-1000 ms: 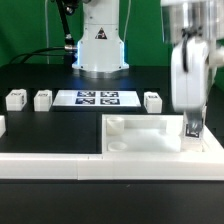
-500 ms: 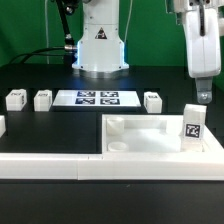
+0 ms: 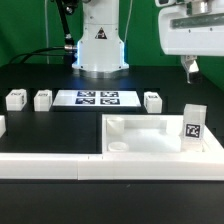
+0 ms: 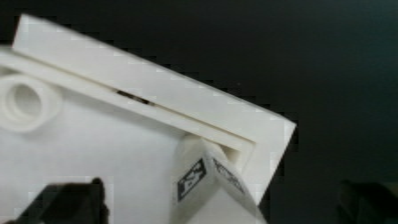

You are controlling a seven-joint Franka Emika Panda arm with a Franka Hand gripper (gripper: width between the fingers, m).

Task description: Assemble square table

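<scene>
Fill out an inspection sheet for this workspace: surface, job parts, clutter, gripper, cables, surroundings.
Surface: black table; the marker board lies flat on it.
Job's things: square slab at the front; one leg post upright at its corner on the exterior view's right; three loose leg posts flank the marker board.
Clutter: long white rail along the front, next to the slab.
Grippers: gripper hangs above the upright leg post, jaws open, holding nothing.
Cables: black cable at the back, beside the robot base.
Surroundings: green backdrop; nothing else seen.
</scene>
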